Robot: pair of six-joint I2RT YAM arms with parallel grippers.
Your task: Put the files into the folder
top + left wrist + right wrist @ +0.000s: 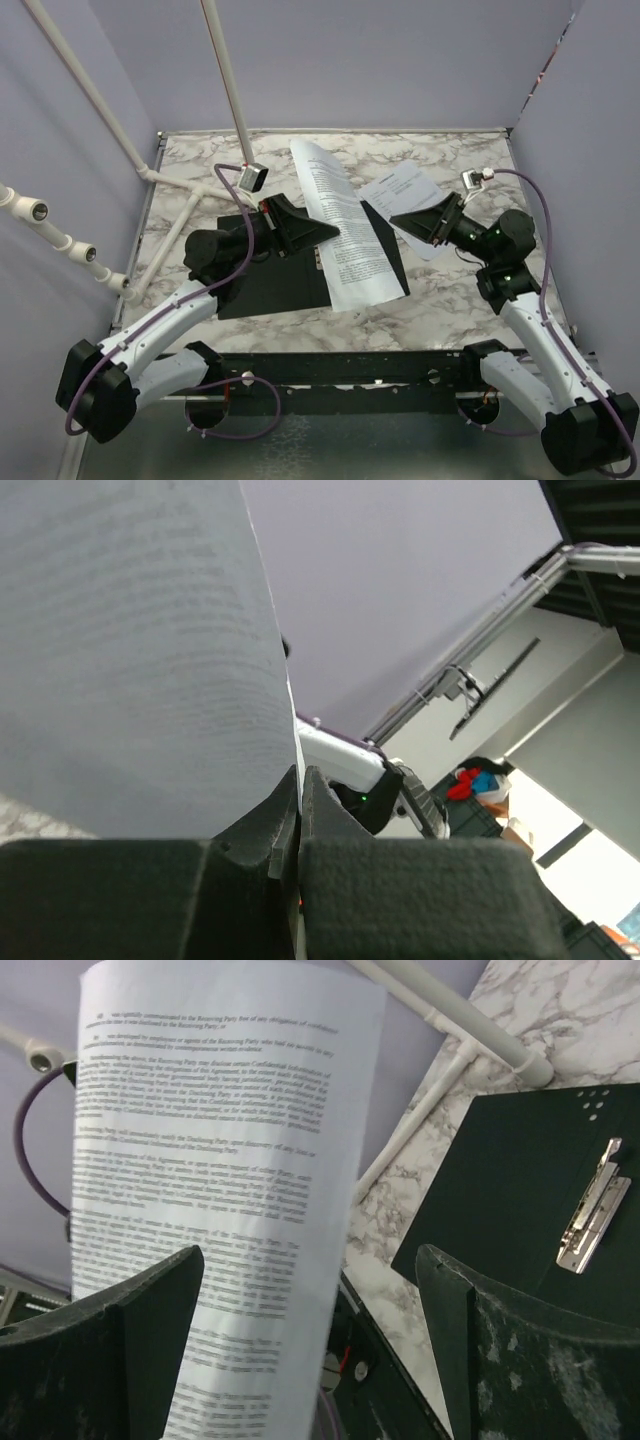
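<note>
One of the files, a white printed sheet (345, 235), is lifted and curved over the open black folder (270, 285). My left gripper (330, 232) is shut on the sheet's left edge; in the left wrist view the sheet (130, 650) rises from the closed jaws of that gripper (298, 780). My right gripper (398, 220) stands open just right of the sheet, holding nothing. In the right wrist view the sheet (220, 1160) hangs in front of the open right gripper (310, 1260), with the folder's black inside (510, 1180) and its silver clip (595, 1205) beyond. A second sheet (400, 185) lies flat at the back right.
The folder lies on a marble tabletop (460, 160) enclosed by purple walls. White pipes (170, 180) run along the left side and a pole stands at the back left. A black rail (340, 370) crosses the near edge.
</note>
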